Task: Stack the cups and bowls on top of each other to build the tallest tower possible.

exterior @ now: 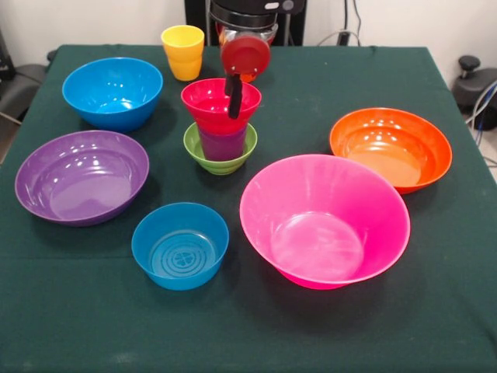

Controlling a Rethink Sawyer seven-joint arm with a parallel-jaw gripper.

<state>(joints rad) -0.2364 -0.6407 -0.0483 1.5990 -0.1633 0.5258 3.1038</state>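
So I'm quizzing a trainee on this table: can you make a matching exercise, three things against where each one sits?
Things:
1. yellow cup
2. red bowl
3. pink bowl

Places:
A. on the purple cup, in the green bowl
B. nearest the camera, on the picture's right
C. at the far edge of the table

Pairs: 1-C, 2-A, 3-B

The arm [245, 23] is cut off by the top edge. The purple cup [223, 144] is mostly hidden between red bowl [210, 105] and green bowl [220, 159].
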